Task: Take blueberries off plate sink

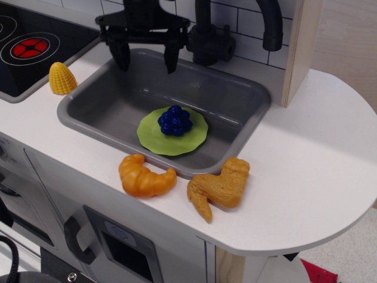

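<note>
Blueberries (175, 120) on plate (154, 139), in sink (106, 109)

Blueberries (175, 120) sit on plate (154, 140) in sink (235, 97).

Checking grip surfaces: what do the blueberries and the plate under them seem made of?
The blueberries look like glossy hard plastic, with highlights on each round berry. The plate looks like matte, thin, possibly soft plastic: flat lime colour, wavy edge, no shine.

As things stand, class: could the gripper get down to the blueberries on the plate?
Probably yes. The gripper hangs open above the sink's back-left edge, and the blueberries sit uncovered on the plate, with nothing between them.
</note>
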{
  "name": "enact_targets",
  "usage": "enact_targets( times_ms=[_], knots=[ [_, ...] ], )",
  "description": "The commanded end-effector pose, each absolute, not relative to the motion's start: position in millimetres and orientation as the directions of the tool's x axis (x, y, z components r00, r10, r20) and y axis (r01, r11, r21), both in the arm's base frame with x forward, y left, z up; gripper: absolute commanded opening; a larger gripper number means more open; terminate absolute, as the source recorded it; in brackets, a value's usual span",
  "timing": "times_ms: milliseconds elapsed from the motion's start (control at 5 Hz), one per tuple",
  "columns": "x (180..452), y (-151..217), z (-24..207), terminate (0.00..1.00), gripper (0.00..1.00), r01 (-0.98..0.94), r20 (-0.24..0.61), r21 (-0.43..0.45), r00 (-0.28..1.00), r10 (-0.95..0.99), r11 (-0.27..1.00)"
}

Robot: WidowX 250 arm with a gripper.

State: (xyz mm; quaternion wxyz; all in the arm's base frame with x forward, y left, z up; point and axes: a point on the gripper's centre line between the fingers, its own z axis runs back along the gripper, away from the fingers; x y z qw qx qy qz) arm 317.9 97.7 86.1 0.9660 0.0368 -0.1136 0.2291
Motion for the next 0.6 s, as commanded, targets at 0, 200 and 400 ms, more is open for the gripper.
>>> enact_targets(
  times_ms=[0, 200, 400],
  knots=[
    [331.4, 89.6, 74.1, 0.0, 1.0, -0.444, 0.295, -0.011, 0.854, 0.427, 0.896],
    [326.2, 83.4, 51.2, 0.0, 1.0, -0.445, 0.306, 0.016, 0.855, 0.42, 0.895],
    [319.9, 76.9, 31.8, 0.0, 1.0, -0.438, 0.31, 0.027, 0.858, 0.409, 0.899]
  ],
)
